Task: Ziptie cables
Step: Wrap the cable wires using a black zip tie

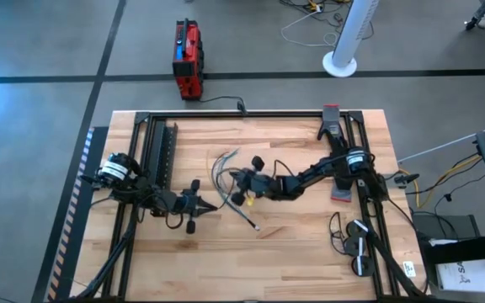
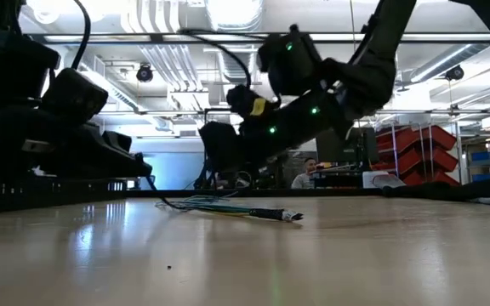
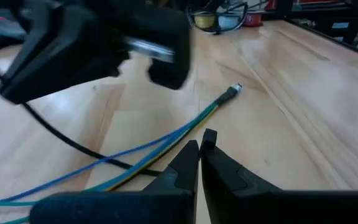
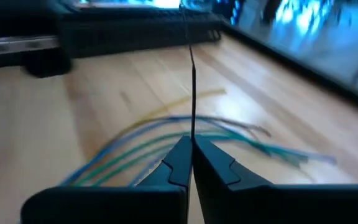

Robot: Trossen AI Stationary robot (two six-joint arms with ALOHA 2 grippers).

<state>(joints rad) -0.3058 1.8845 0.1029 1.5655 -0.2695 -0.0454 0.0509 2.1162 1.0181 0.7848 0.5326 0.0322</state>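
The cables [image 1: 230,181] lie loose mid-table, thin and floppy, best taken near the bundled end, I think; the right gripper [image 4: 188,149] pinches a thin black strip [image 4: 192,93], the left gripper [image 3: 202,146] is closed on the end of one.

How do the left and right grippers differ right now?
The right gripper is shut on a thin black strip that stands upright; the left gripper is shut on the end of a thin black strip that runs down to the cables. The right one is above the cables; the left is beside them. Both are dark, with two fingers.

Cables [image 3: 166,140] beside closed fingers [image 3: 188,165]
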